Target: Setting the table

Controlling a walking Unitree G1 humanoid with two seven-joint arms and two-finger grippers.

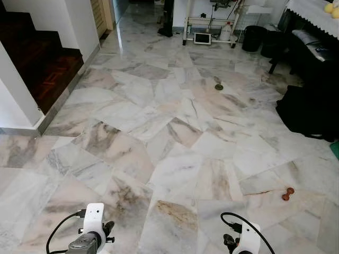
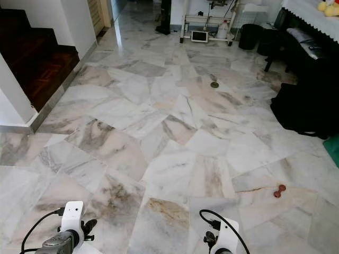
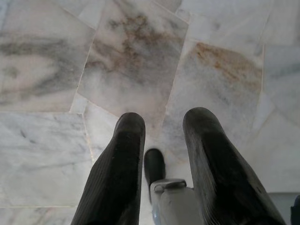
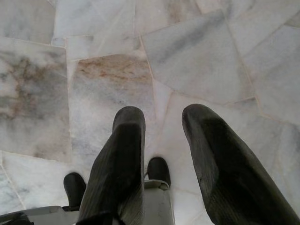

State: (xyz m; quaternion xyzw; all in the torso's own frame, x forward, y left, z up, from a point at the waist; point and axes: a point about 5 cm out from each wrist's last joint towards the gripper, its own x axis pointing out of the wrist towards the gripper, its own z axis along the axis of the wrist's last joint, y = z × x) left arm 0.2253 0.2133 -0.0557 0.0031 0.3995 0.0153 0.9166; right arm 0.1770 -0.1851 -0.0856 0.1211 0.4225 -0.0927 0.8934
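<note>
Robot stands on a marble floor (image 1: 175, 132), both arms hanging low. Left gripper (image 3: 161, 123) points down at the tiles, fingers apart, nothing between them. Right gripper (image 4: 161, 117) same: fingers apart, empty, over bare tile. Table with a white cloth (image 1: 312, 15) sits far off at the robot's right, yellow items (image 1: 331, 9) on top, too small to identify. Dark staircase (image 1: 37, 58) on the left. Small brown dumbbell-shaped object (image 1: 287, 193) on the floor near right. Round floor drain (image 1: 219, 86) further ahead. White rack (image 1: 209, 26) at the far wall.
</note>
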